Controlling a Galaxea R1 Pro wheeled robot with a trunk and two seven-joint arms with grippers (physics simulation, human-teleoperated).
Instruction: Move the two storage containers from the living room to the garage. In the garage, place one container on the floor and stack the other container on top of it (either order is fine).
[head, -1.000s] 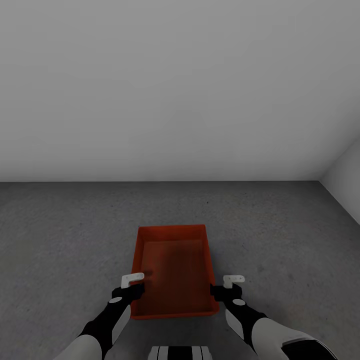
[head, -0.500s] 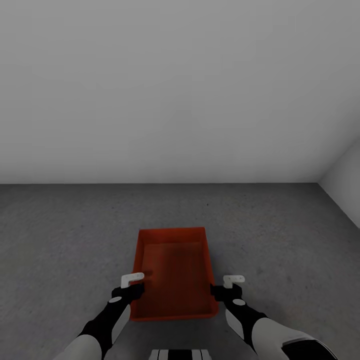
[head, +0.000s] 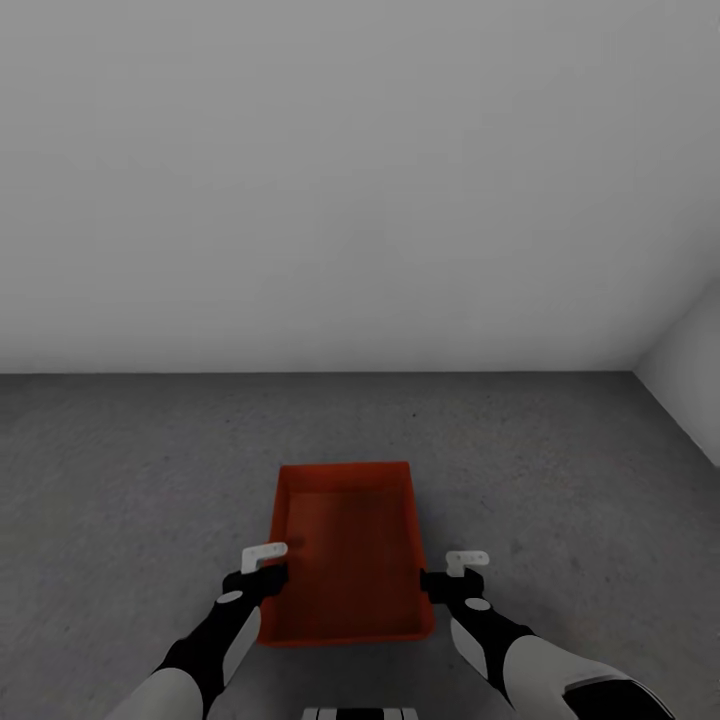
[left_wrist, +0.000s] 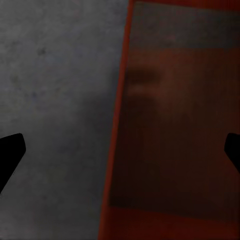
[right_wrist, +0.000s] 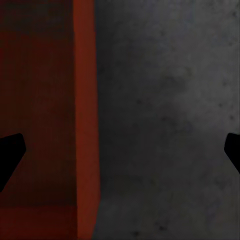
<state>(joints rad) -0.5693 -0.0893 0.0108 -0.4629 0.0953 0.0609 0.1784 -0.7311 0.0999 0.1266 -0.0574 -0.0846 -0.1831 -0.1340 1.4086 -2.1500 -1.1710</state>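
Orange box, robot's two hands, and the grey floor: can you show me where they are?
Storage container (head: 347, 560), head view, on its inside bottom.
Left gripper (head: 268, 563), head view, between its fingertips at the container's side wall.
Right gripper (head: 450, 572), head view, between its fingertips.
Floor (head: 130, 470), head view, bare concrete.

Dark grey mottled concrete floor (head: 560, 470) meeting plain white walls. One orange-red open-top storage container (head: 345, 550) sits on it, long axis running away from the robot.

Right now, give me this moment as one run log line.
place: garage floor | storage container: between both arms, open side up, empty | left pincer: open, astride its rim | right pincer: open, astride its rim
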